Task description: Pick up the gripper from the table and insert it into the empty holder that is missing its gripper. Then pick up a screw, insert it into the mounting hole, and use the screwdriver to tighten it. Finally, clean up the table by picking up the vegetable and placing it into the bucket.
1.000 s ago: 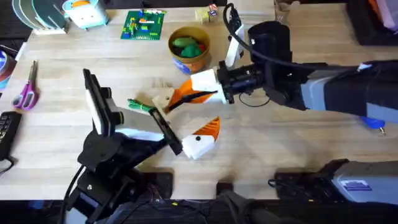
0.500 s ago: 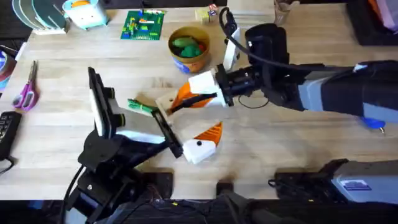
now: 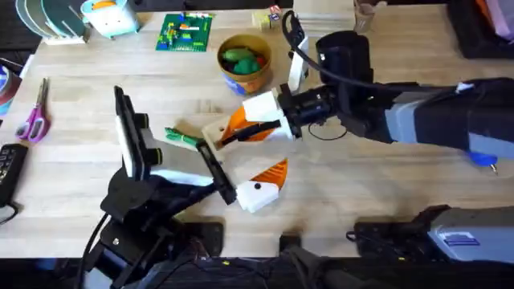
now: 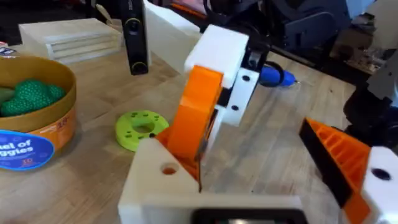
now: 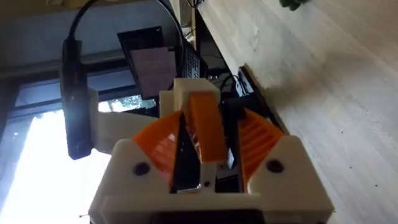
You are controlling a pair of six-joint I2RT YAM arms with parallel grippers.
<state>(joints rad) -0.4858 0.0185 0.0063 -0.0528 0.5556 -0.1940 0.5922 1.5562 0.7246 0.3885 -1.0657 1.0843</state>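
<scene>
Center frame: my right pincer [image 3: 241,128] clamps the orange gripper [image 5: 205,127] at the holder [image 4: 165,180]; left pincer [image 3: 261,183], center-bottom, spread wide.

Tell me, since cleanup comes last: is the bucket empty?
Not empty. The bucket already holds bumpy green toy pieces, while the green vegetable lies on the table.

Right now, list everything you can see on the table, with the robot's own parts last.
gripper piece: one, orange, clamped in right tool, meeting holder
holder: one, white, table centre
vegetable: one, green, left of holder
bucket: one, tan, far centre, green items inside
screwdriver: one, blue, right edge
brick plate: one, green, far side
scissors: one pair, pink, left edge
disc: one, yellow-green, near bucket
right tool: shut
left tool: open
</scene>
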